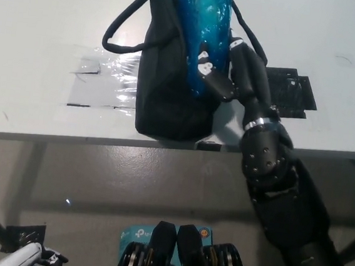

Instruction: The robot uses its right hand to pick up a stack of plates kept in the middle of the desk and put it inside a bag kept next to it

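A stack of blue plates (204,22) wrapped in clear film stands on edge at the mouth of the black bag (166,88), partly sunk into it. My black right hand (218,71) is shut on the lower right edge of the stack, with the arm reaching up from the bottom right. The bag sits on the white desk (42,32) near its front edge, its handles (122,24) looped out to the left and right. Only the tip of my white left hand (30,256) shows at the bottom left, below the desk.
A patch of clear tape (111,70) shines on the desk left of the bag. A black flat mat (291,90) lies right of my arm. The desk's front edge (70,138) runs across the middle; below it lies grey floor.
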Tool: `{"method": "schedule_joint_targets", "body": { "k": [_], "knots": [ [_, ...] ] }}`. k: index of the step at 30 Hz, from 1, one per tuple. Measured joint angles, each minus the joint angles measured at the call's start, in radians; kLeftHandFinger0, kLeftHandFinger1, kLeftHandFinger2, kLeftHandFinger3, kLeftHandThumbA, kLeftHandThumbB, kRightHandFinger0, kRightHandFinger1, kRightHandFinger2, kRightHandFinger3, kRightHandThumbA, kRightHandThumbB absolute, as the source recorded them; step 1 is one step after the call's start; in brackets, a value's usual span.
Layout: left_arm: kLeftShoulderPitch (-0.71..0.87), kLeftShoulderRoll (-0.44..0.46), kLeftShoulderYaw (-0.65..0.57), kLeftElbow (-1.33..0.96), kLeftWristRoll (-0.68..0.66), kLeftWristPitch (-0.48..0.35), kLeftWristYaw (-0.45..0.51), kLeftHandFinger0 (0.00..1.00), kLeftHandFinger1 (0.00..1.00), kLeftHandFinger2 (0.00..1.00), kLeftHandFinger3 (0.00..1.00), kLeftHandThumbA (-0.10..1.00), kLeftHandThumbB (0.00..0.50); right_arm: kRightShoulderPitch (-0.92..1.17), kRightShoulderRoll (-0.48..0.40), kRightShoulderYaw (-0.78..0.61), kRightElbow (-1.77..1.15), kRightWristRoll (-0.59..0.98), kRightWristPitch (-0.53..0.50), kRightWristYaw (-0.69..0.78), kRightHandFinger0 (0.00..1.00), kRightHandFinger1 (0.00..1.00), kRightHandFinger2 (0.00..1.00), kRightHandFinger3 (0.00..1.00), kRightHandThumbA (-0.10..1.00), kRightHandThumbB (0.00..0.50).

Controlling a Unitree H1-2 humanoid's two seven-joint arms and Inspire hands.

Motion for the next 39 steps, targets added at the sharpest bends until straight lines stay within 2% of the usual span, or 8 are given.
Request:
{"method": "schedule_joint_targets", "body": {
  "k": [1,3,4,5,7,9,34,39],
  "knots": [
    [0.0,0.0,-0.001,0.0,0.0,0.0,0.0,0.74,0.74,0.78,0.86,-0.1,0.0,-0.002,0.011,-0.01,0.003,0.003,0.005,0.0,0.0,0.0,0.08,0.03,-0.1,0.21],
    [0.0,0.0,-0.001,0.0,-0.002,0.0,0.0,0.74,0.74,0.8,0.88,-0.1,0.0,-0.013,0.042,-0.043,0.019,0.014,0.018,-0.004,0.06,0.07,0.16,0.78,-0.1,0.078],
    [0.0,0.0,-0.001,0.0,-0.003,0.0,0.0,0.74,0.74,0.8,0.88,-0.1,0.0,-0.018,0.053,-0.057,0.024,0.018,0.022,-0.007,0.05,0.06,0.16,0.93,-0.1,0.033],
    [0.0,0.0,-0.001,0.0,-0.003,0.0,0.0,0.74,0.75,0.81,0.89,-0.1,0.0,-0.023,0.062,-0.066,0.028,0.02,0.028,-0.011,0.9,1.0,1.0,1.0,0.46,0.175],
    [0.0,0.0,-0.001,0.0,-0.004,0.0,0.0,0.74,0.75,0.81,0.89,-0.1,0.0,-0.031,0.067,-0.058,0.025,0.014,0.065,-0.002,1.0,1.0,1.0,1.0,0.71,0.405],
    [0.0,0.0,-0.001,0.0,-0.005,0.0,0.0,0.73,0.73,0.79,0.88,-0.1,0.0,-0.034,0.065,-0.037,0.024,-0.02,0.11,0.016,1.0,1.0,1.0,1.0,0.89,0.499],
    [0.0,-0.001,-0.005,0.002,-0.003,0.0,0.0,0.73,0.73,0.78,0.87,-0.1,0.0,-0.067,-0.049,0.03,-0.171,-0.399,0.225,0.14,1.0,1.0,1.0,1.0,1.0,0.5],
    [0.0,-0.001,-0.004,0.005,-0.003,0.0,0.0,0.71,0.71,0.77,0.87,-0.1,0.0,-0.054,-0.096,-0.006,-0.356,-0.396,0.226,0.202,1.0,1.0,1.0,1.0,0.96,0.367]
  ]
}}
